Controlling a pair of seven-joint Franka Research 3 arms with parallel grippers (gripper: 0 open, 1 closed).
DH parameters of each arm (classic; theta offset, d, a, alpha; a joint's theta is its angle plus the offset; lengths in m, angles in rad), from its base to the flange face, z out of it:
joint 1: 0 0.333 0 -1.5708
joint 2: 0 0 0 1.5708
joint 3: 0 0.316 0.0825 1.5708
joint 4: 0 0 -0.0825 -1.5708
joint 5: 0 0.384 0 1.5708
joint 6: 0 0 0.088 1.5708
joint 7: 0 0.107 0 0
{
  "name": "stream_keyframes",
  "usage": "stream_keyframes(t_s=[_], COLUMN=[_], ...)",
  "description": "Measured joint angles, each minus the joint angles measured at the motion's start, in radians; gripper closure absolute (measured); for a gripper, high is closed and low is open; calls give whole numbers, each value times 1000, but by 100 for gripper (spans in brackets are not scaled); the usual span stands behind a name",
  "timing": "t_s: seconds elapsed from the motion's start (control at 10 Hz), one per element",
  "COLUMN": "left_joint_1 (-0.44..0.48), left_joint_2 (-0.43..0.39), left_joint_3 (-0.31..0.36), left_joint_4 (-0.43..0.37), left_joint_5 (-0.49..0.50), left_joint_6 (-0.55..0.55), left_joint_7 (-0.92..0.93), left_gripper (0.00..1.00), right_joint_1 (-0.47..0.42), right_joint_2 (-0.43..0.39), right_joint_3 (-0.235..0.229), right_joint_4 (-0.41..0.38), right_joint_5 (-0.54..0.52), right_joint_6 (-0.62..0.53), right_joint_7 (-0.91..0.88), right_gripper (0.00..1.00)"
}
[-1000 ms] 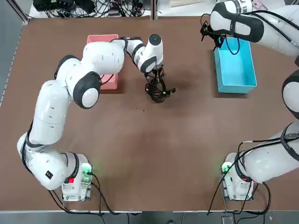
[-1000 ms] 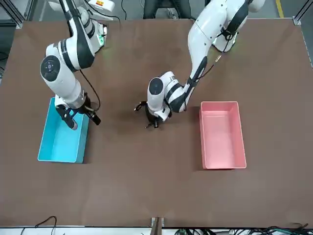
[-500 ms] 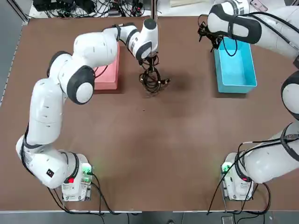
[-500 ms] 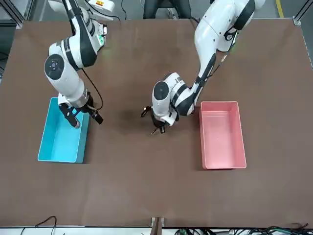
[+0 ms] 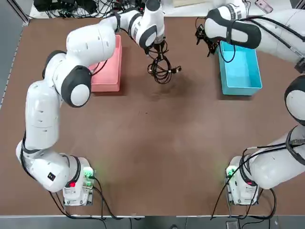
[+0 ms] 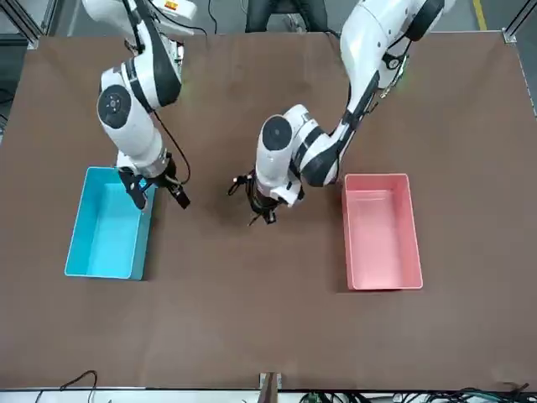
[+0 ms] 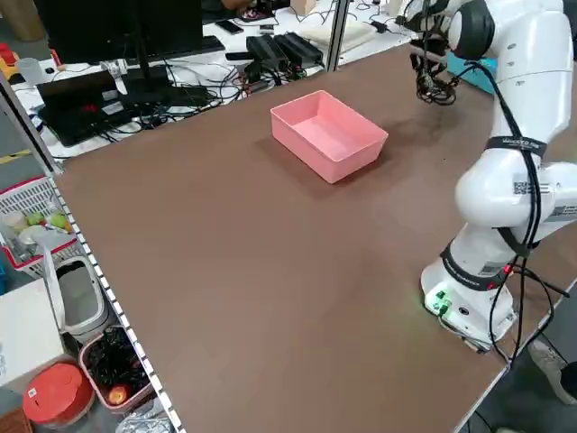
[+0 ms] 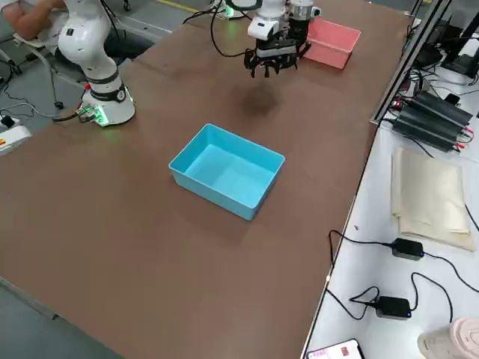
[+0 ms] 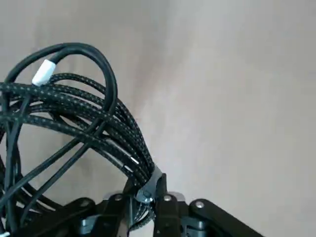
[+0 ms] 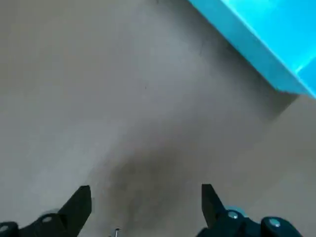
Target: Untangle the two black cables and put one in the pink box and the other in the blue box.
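No brand or readable writing shows on the things of the task. The pink box [image 5: 107, 67] sits on the brown desk [image 5: 157, 152] toward the robot's left at the far side, open-topped, with nothing visible inside; the blue box [image 5: 239, 68] sits well apart toward the right, also with nothing visible inside. The two black cables [image 5: 162, 68] hang as one tangled bundle of loops between the boxes, nearer the pink one, apparently lifted clear of the desk with a shadow beneath, though the lowest loops may brush the surface. The left gripper [image 5: 157, 46] points down over the far middle of the desk, its fingers [image 9: 158, 185] clenched on several braided strands of the bundle, a small white plug end [image 9: 44, 72] showing on one loop. The left arm reaches across above the pink box. The right gripper [image 5: 208, 39] hovers just beside the near-left corner of the blue box, its fingers [image 10: 79, 205] spread wide and holding nothing
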Motion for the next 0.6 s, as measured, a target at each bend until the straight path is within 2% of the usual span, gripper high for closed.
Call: stream_keyframes(t_s=[0.3,0.6], left_joint_1=[-10,-20], left_joint_2=[-55,-57], left_joint_3=[-33,-37], left_joint_4=[23,37], left_joint_5=[-54,-57], left_joint_6=[-11,-11], left_joint_7=[-4,-8], left_gripper=[81,81], right_joint_1=[44,78], right_joint_2=[14,14], right_joint_3=[0,0], right_joint_4=[1,5], right_joint_5=[21,28], right_joint_6=[3,1], right_joint_7=[101,183], right_gripper=[1,1])
